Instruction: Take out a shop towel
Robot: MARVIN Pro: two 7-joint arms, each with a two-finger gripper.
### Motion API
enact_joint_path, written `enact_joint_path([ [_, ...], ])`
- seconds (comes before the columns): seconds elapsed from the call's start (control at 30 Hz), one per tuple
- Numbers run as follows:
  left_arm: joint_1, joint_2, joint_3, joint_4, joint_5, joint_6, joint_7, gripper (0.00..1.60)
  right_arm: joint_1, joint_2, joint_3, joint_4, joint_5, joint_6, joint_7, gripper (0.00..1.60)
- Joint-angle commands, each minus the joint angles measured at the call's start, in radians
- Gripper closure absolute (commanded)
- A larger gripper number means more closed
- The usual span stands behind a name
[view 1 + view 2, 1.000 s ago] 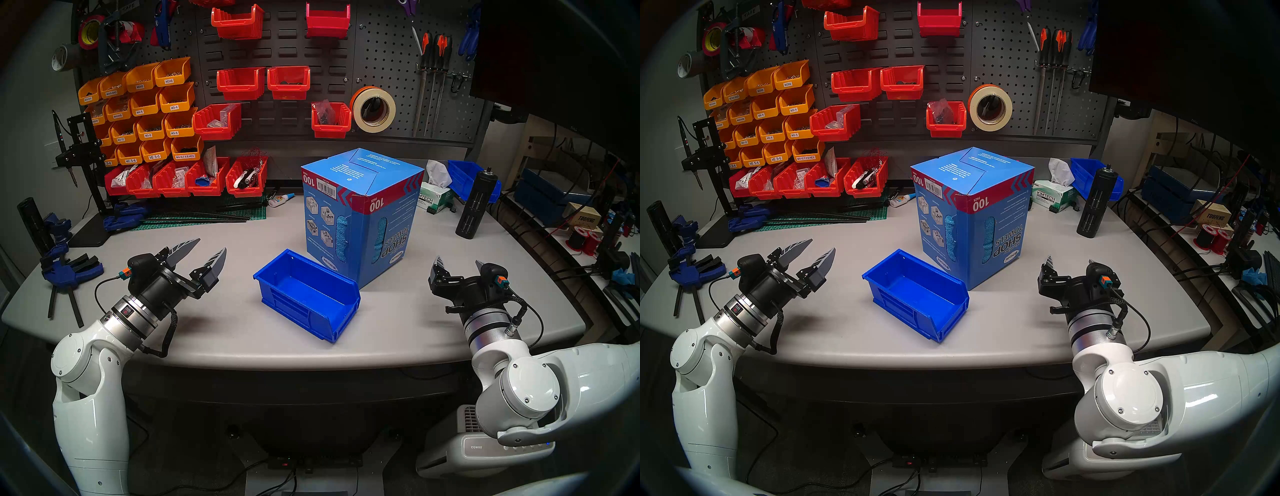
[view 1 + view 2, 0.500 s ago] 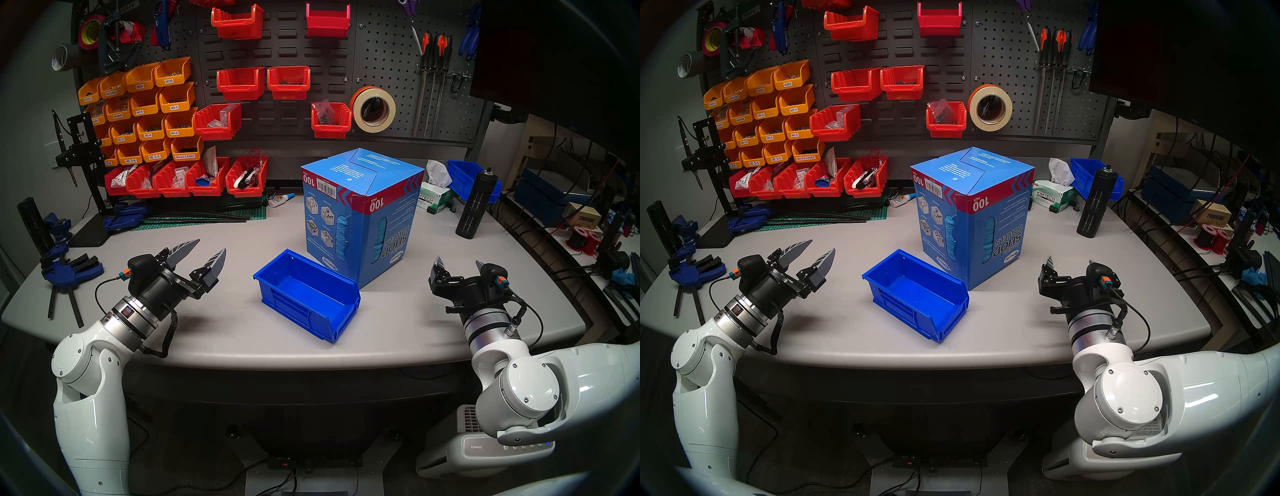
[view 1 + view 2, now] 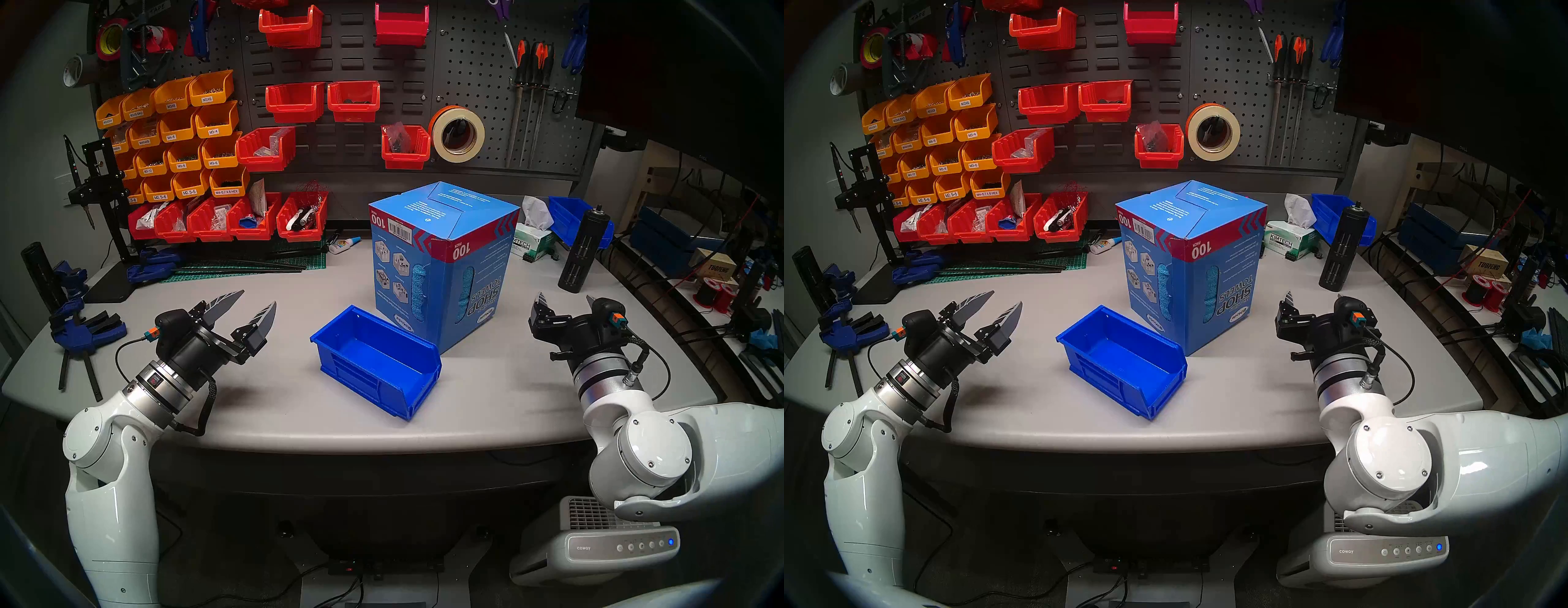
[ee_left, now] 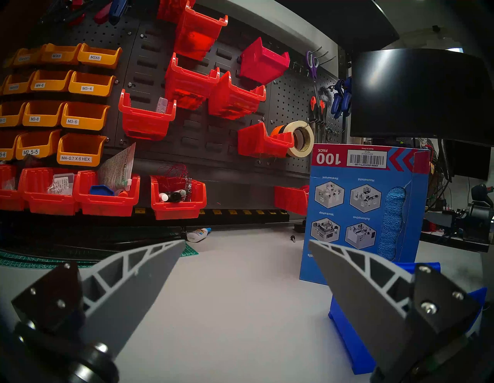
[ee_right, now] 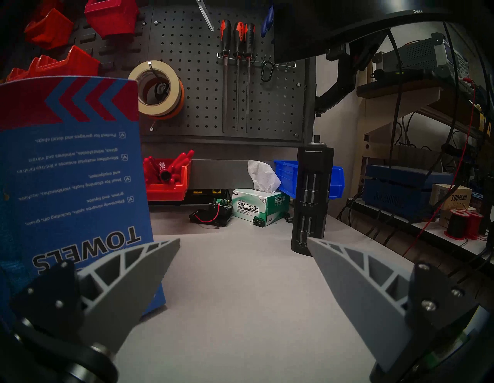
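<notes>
blue carton [image 3: 441,263] stood upside down mid worktop [image 3: 271,407], print inverted ("shop towels", "100 pack"). shop towel [image 3: 418,293] was inside the carton, light blue cloth showing thru tall slots either side of the near corner; in left wrist view the same cloth [image 4: 391,222] filled the slot at the carton's right edge. none of it was pulled out.

open blue bin [image 3: 377,365] lay just in front of the carton, w/ its far corner close to or touching the carton's base, can't tell which. bin was empty.

left gripper [image 3: 254,299] hung over the near-left worktop, fingers spread wide, nothing btwn them, pointing twd the carton & bin, well apart from both. left wrist view had its fingertips [image 4: 171,248] wide apart w/ bare worktop between.

right gripper [image 3: 566,299] hung over the near-right worktop, right of the carton, also wide open & empty, not touching anything. in right wrist view the carton face [image 5: 69,171] sat just beside its left finger; black cylinder tool [image 5: 311,198] stood upright ahead on the right, green-and-white tissue box [image 5: 258,207] far behind, white tissue sticking up from it.

far wall: pegboard w/ red & orange bins [image 3: 178,140], tape roll [image 3: 457,133].
</notes>
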Motion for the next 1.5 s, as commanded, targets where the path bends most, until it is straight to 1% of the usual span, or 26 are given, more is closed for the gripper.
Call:
enact_joint_path([
  [0.0, -0.021, 0.009, 0.005, -0.038, -0.006, -0.007, -0.010, 0.00, 0.102, 0.022, 0.086, -0.029, 0.039, 0.031, 0.008, 0.00],
  [0.17, -0.030, 0.018, 0.011, -0.053, -0.006, -0.001, -0.016, 0.00, 0.128, 0.025, 0.115, -0.043, 0.090, 0.071, 0.008, 0.00],
  [0.3, -0.061, 0.021, 0.024, -0.064, 0.000, -0.003, -0.004, 0.00, 0.142, 0.028, 0.132, -0.043, 0.127, 0.099, 0.006, 0.00],
  [0.57, -0.139, 0.027, 0.096, -0.066, 0.031, 0.010, 0.048, 0.00, 0.167, 0.031, 0.157, -0.043, 0.189, 0.157, 0.023, 0.00],
  [0.7, -0.178, 0.030, 0.140, -0.057, 0.060, 0.006, 0.078, 0.00, 0.172, 0.032, 0.162, -0.043, 0.207, 0.179, 0.058, 0.00],
  [0.93, -0.252, 0.031, 0.210, -0.031, 0.104, 0.031, 0.136, 0.00, 0.182, 0.031, 0.172, -0.043, 0.234, 0.216, 0.145, 0.00],
  [0.97, -0.249, 0.042, 0.220, -0.034, 0.108, 0.028, 0.138, 0.00, 0.183, 0.027, 0.173, -0.043, 0.236, 0.218, 0.159, 0.00],
  [1.0, -0.269, 0.045, 0.228, -0.022, 0.113, 0.032, 0.132, 0.00, 0.185, 0.026, 0.174, -0.043, 0.239, 0.219, 0.171, 0.00],
  [1.03, -0.279, 0.056, 0.237, -0.014, 0.110, 0.041, 0.117, 0.00, 0.186, 0.025, 0.174, -0.043, 0.240, 0.224, 0.186, 0.00],
  [1.13, -0.297, 0.078, 0.251, -0.002, 0.119, 0.046, 0.105, 0.00, 0.191, 0.034, 0.180, -0.043, 0.246, 0.222, 0.213, 0.00],
  [1.47, -0.363, 0.117, 0.277, 0.040, 0.121, 0.095, 0.068, 0.00, 0.218, 0.035, 0.208, -0.043, 0.266, 0.223, 0.254, 0.00],
])
